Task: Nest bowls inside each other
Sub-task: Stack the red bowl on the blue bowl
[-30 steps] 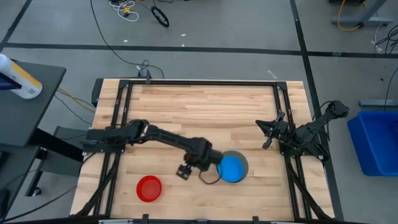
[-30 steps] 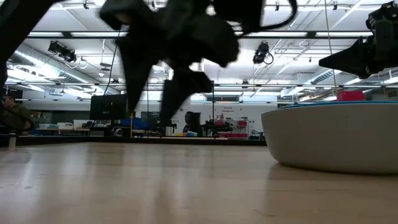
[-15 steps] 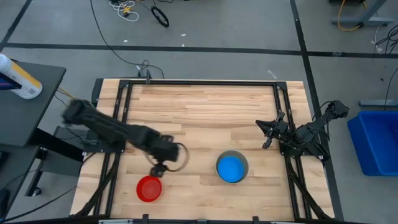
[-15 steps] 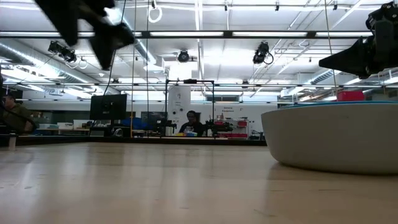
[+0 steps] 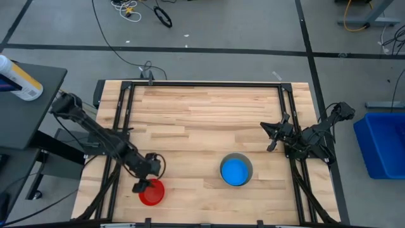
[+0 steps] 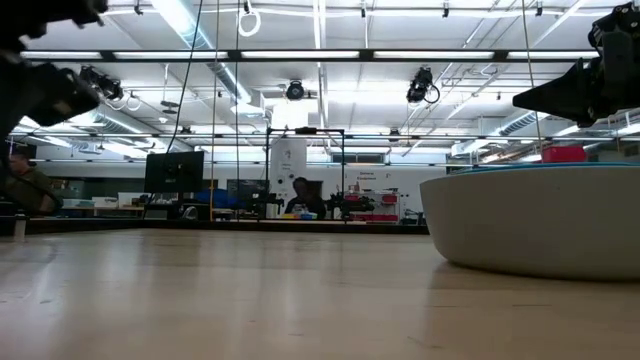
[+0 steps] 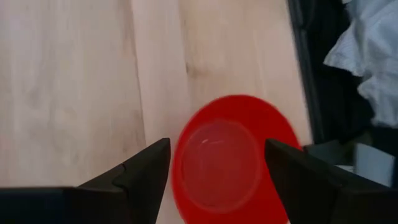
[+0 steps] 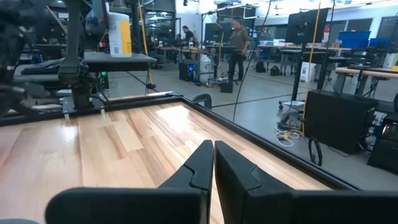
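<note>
A red bowl [image 5: 152, 192] stands upright on its base near the table's front left. In the left wrist view the red bowl [image 7: 231, 158] lies between and beyond my two dark fingers. My left gripper [image 5: 142, 185] hovers over its left rim, open, slanting down, and touches nothing. A pale grey bowl [image 5: 236, 170] with a light blue bowl [image 5: 235, 172] nested in it stands at centre front; the low view shows the grey bowl's wall [image 6: 535, 225]. My right gripper [image 5: 272, 137] waits shut at the table's right, level, with nothing in it [image 8: 213, 163].
Black frame rails [image 5: 119, 120] run along both sides of the table. A blue bin [image 5: 381, 144] stands off the right edge, and a bottle [image 5: 19, 78] on a side stand to the left. People are in the room beyond [image 8: 237, 38]. Bare wood lies between the bowls.
My left gripper has swung from beside the grey and light blue bowls toward the table's left edge, turning as it went, and now hangs over the red bowl. It has stayed open. The bowls have not moved.
</note>
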